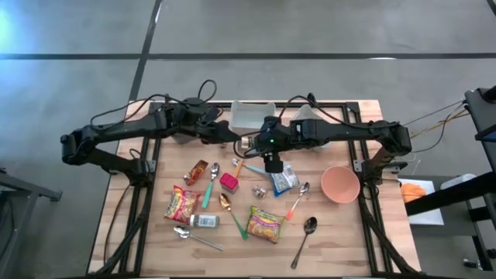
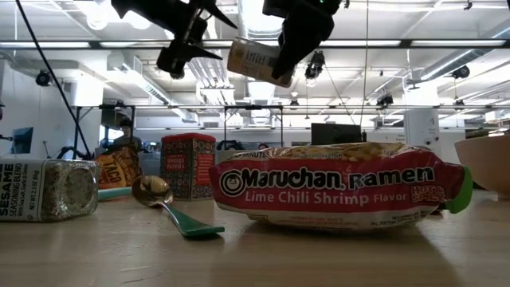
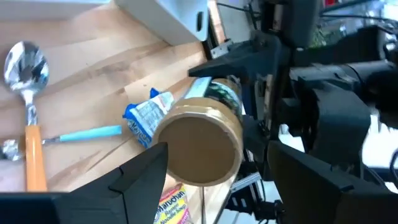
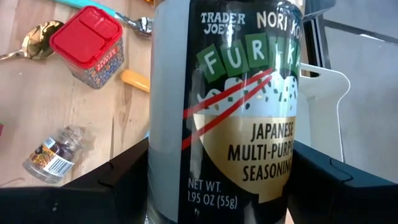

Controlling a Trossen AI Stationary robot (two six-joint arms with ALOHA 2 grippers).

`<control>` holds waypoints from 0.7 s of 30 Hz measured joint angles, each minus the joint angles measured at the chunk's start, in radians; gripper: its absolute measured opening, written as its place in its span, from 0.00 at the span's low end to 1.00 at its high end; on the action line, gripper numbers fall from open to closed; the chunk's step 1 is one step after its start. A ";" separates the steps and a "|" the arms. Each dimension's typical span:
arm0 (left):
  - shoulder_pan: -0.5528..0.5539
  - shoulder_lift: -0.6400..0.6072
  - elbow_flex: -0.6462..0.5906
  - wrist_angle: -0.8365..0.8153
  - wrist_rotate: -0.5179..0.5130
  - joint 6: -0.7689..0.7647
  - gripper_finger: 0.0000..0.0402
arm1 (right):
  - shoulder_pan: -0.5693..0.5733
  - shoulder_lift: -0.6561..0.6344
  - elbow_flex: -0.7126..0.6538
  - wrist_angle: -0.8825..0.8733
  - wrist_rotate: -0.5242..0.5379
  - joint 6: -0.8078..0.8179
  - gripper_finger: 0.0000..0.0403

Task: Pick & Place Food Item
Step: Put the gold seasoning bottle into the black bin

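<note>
A dark jar of furikake seasoning (image 4: pixel 224 112) hangs high above the table's middle, lying almost level (image 2: pixel 256 59). My right gripper (image 4: pixel 221 155) is shut on it, coming down from above (image 2: pixel 296 44). My left gripper (image 3: pixel 217 155) is open and faces the jar's round tan end (image 3: pixel 202 146) from the table's left side. Its two fingers (image 3: pixel 140 177) stand on either side of that end. In the low view a narrow gap shows between the left gripper (image 2: pixel 219 38) and the jar. From overhead the left gripper (image 1: pixel 232 139) and the right gripper (image 1: pixel 262 147) nearly meet. My right gripper pinches the jar between its two fingers on opposite sides of the labelled body (image 4: pixel 160 171), toward the end away from the tan end. The fingers slant down from the table's right side and lie across the jar. The jar is lifted clear, tilted a little off level.
Below lie two ramen packs (image 1: pixel 182 205) (image 1: pixel 263 225), several spoons (image 1: pixel 304 240), a red-lidded spice box (image 1: pixel 229 182), a sesame jar (image 1: pixel 203 221) and a blue packet (image 1: pixel 283 180). A white bin (image 1: pixel 252 116) stands at the far edge, a pink bowl (image 1: pixel 339 184) at the right.
</note>
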State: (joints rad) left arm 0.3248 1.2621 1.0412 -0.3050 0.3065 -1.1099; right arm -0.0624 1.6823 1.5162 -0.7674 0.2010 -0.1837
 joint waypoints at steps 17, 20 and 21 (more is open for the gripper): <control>0.011 0.000 -0.002 -0.065 0.008 0.083 0.88 | 0.002 -0.005 0.000 -0.001 -0.001 0.000 0.68; 0.011 0.000 -0.002 0.012 0.052 0.047 0.93 | 0.002 -0.005 0.000 -0.001 -0.001 0.000 0.68; 0.011 0.000 -0.002 0.036 0.067 0.027 0.94 | 0.002 -0.005 0.000 0.000 0.000 0.000 0.68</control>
State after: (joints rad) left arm 0.3355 1.2621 1.0397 -0.2695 0.3735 -1.0831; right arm -0.0608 1.6772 1.5158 -0.7676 0.2007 -0.1838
